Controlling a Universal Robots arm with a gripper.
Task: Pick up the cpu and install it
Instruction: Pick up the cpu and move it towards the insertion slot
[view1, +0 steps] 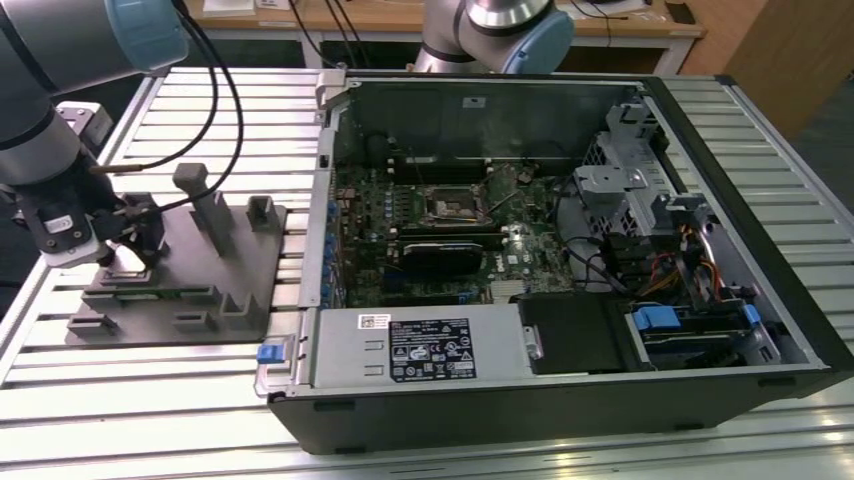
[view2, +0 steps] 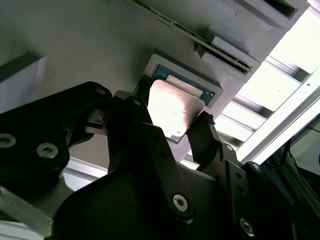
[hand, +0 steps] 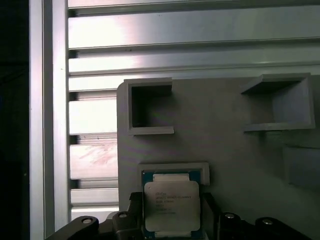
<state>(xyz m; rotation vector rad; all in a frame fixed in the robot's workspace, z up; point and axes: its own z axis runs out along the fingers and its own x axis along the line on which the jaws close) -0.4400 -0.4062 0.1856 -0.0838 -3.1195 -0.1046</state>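
Note:
The cpu (hand: 171, 202), a small square chip with a pale silvery top, lies in the shallow framed recess of the grey holder plate (hand: 235, 165) at the exterior view's left. My gripper (view2: 172, 114) reaches down over it, and the black fingers (view2: 204, 132) stand open on either side of the cpu (view2: 175, 107). In the exterior view the gripper (view1: 123, 262) stands low over the holder plate (view1: 174, 300), with the cpu (view1: 126, 270) a pale patch beneath it. The dark square socket (view1: 451, 207) sits on the motherboard inside the open computer case.
The open case (view1: 561, 250) fills the middle and right of the slatted aluminium table (view1: 134, 400). Upright grey blocks (view1: 207, 205) rise from the holder plate close to the gripper. A second arm's base (view1: 501, 30) stands behind the case. Cables (view1: 220, 100) hang from my arm.

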